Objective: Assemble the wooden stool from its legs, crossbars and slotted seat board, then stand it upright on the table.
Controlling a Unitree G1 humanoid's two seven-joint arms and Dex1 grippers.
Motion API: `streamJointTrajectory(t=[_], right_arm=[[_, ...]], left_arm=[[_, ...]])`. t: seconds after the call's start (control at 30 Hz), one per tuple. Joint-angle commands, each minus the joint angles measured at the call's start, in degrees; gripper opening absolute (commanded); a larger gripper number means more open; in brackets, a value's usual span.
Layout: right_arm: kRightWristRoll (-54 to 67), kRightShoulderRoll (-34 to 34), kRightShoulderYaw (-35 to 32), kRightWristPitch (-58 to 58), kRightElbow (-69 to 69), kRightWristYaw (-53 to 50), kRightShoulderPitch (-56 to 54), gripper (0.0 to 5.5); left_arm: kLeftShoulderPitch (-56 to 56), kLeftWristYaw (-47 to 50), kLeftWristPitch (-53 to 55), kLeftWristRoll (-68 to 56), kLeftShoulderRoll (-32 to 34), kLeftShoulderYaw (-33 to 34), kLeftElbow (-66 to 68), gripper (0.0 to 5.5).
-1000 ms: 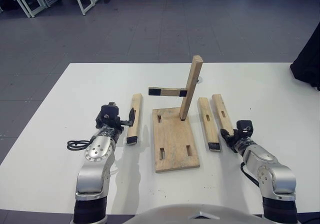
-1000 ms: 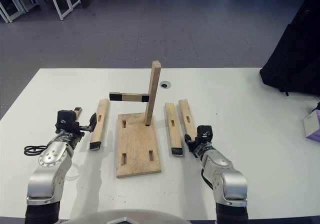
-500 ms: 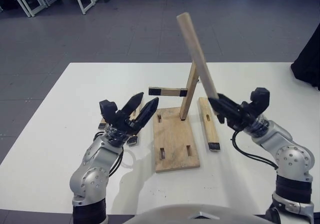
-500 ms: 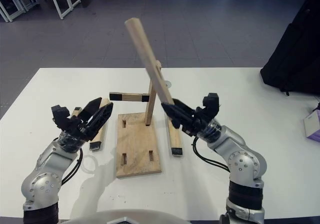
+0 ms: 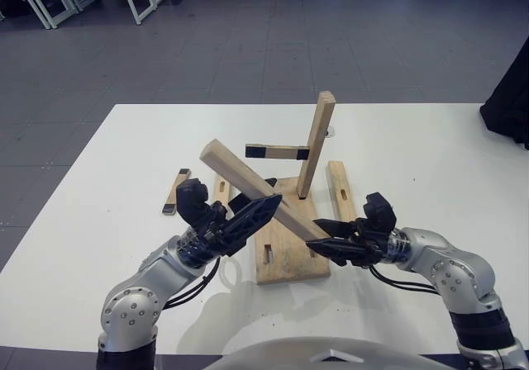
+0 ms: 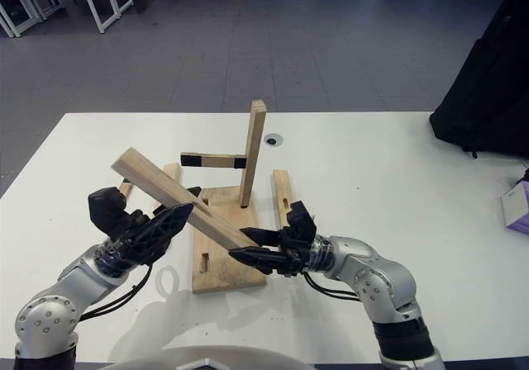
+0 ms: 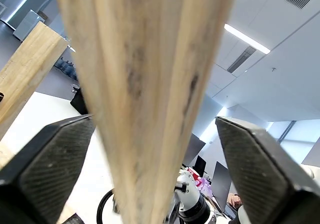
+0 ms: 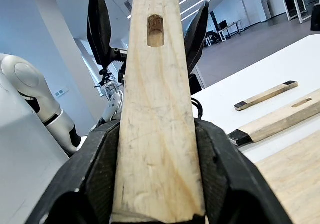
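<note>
Left eye view: my right gripper [image 5: 319, 236] is clamped on the low end of a wooden leg [image 5: 248, 184], which slants up to the left in the air over the slotted seat board [image 5: 291, 263]. My left gripper [image 5: 263, 205] straddles that leg near its middle with its fingers spread apart. The board lies flat on the table [image 5: 430, 155], with an upright leg [image 5: 316, 139] standing in it and a crossbar [image 5: 277, 151] sticking out sideways.
</note>
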Motion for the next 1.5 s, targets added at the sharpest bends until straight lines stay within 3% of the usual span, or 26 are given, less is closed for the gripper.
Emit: streamJointTrajectory(t=[0.03,0.4,0.63,0.77,0.93,1.17,1.5], right_arm=[[3.3,-0.8,-0.9,2.8,-0.7,-0.9,0.6,2.02],[6.4,-2.5,-1.0,6.6,1.6,-1.6,1.2,2.02],[3.0,-3.9,0.3,5.6,2.8,-1.3,0.9,2.02],[1.2,-5.8,1.6,5.2,1.9,-0.2,1.2,2.94],[-12.9,-9.7,8.2,-2.6,4.1,0.1,1.5,3.97],[-28.2,-11.4,14.5,-8.6,4.7,-4.4,-5.4,3.99],[-37.4,-21.9,21.1,-10.7,-3.5,0.5,-5.2,3.99]], left_arm=[[-0.5,-0.4,-0.8,0.2,0.8,-0.4,-0.6,3.71],[-0.3,-4.0,-2.7,2.0,2.1,-1.9,-2.6,2.03],[0.4,-5.5,-4.1,2.5,2.4,-2.1,-2.4,2.02],[-0.2,-6.2,-6.9,8.1,4.0,-1.0,-1.7,2.02],[-6.3,-8.7,-11.0,11.7,9.6,8.0,6.6,2.02],[-14.7,-5.6,-13.8,24.3,10.4,5.9,19.1,2.02],[-9.4,-6.1,-14.5,30.8,12.0,6.2,14.5,2.02]])
